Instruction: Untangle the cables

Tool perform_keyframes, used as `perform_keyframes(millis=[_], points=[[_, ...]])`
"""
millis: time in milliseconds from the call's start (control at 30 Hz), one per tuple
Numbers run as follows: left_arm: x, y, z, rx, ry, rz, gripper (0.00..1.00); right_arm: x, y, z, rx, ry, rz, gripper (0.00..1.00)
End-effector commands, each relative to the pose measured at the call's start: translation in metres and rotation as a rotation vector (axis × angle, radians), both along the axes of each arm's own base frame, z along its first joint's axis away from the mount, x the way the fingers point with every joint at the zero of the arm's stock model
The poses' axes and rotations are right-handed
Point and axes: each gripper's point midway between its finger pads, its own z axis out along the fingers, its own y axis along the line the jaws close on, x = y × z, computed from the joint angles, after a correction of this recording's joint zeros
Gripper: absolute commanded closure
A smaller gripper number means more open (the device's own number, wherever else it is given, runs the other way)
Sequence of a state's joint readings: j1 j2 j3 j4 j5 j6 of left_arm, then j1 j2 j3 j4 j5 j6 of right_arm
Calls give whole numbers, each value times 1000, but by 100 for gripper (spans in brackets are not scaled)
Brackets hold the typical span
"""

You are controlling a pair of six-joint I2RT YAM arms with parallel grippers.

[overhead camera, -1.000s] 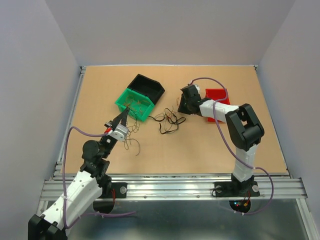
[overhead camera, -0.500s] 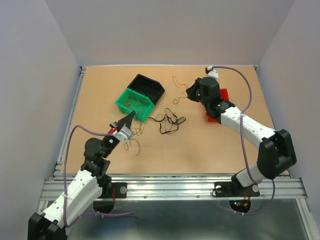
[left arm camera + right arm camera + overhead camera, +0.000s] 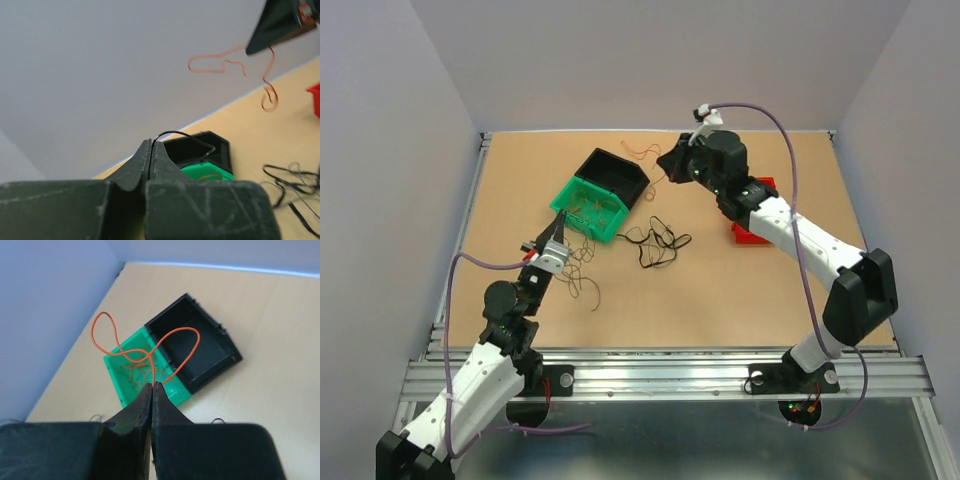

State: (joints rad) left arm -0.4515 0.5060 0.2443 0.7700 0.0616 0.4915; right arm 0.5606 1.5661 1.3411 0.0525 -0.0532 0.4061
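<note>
Right gripper (image 3: 151, 390) is pressed together on an orange-red cable (image 3: 150, 347). Two thin loops of this cable curl out of the fingertips and hang in the air over the green bin (image 3: 117, 374) and the black bin (image 3: 200, 347). From above, this gripper is raised at about 3 o'clock from the black bin, over the far half of the table (image 3: 740, 300).

At 8 o'clock from the green bin, the left gripper (image 3: 151, 149) is closed tight on a thin black cable (image 3: 187, 136). In its wrist view the cable arches out of the tips toward 3 o'clock.

A loose tangle of black cables (image 3: 657, 243) lies flat near the middle of the table, at 4 o'clock from the green bin. More thin dark strands (image 3: 582, 278) curl on the table at 5 o'clock from the left gripper. Short orange pieces (image 3: 137, 371) lie inside the green bin.

The black bin touches the green bin at its 1 o'clock. A red bin (image 3: 744, 235) sits at 2 o'clock from the tangle, partly hidden under the right arm.
</note>
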Motion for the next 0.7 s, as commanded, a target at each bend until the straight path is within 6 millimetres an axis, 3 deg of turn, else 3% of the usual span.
perform_keyframes(millis=[0, 33, 67, 100, 133, 167, 233, 267, 333, 367, 400, 500, 533, 633, 667], points=[[-1, 43, 41, -176, -91, 191, 100, -12, 59, 14, -38, -70, 232, 99], [0, 45, 42, -186, -87, 200, 100, -11, 68, 10, -51, -60, 262, 100], [2, 47, 42, -192, -82, 217, 100, -13, 81, -20, -105, 4, 301, 99], [3, 48, 42, -191, -78, 223, 100, -9, 91, -11, -120, -22, 320, 100], [3, 49, 42, -193, -79, 228, 100, -8, 97, -18, -138, -6, 336, 99], [3, 50, 42, -196, -79, 235, 100, -7, 107, -43, -174, 45, 353, 99], [3, 51, 42, -196, -81, 240, 100, 0, 116, -36, -171, 26, 367, 99], [2, 52, 43, -198, -85, 242, 100, 5, 123, -54, -191, 58, 377, 99], [1, 54, 44, -204, -89, 246, 100, 10, 129, -64, -211, 69, 395, 98], [0, 54, 44, -204, -91, 244, 100, 14, 135, -54, -204, 45, 414, 96], [0, 54, 44, -204, -92, 244, 100, 16, 139, -75, -233, 81, 425, 95], [-1, 54, 44, -203, -94, 241, 100, 25, 143, -86, -270, 63, 437, 95], [-1, 54, 44, -201, -95, 244, 100, 28, 146, -102, -295, 71, 449, 95], [1, 52, 43, -194, -90, 237, 100, 40, 150, -117, -327, 62, 438, 94], [2, 51, 42, -191, -85, 236, 100, 46, 151, -134, -355, 68, 434, 94]])
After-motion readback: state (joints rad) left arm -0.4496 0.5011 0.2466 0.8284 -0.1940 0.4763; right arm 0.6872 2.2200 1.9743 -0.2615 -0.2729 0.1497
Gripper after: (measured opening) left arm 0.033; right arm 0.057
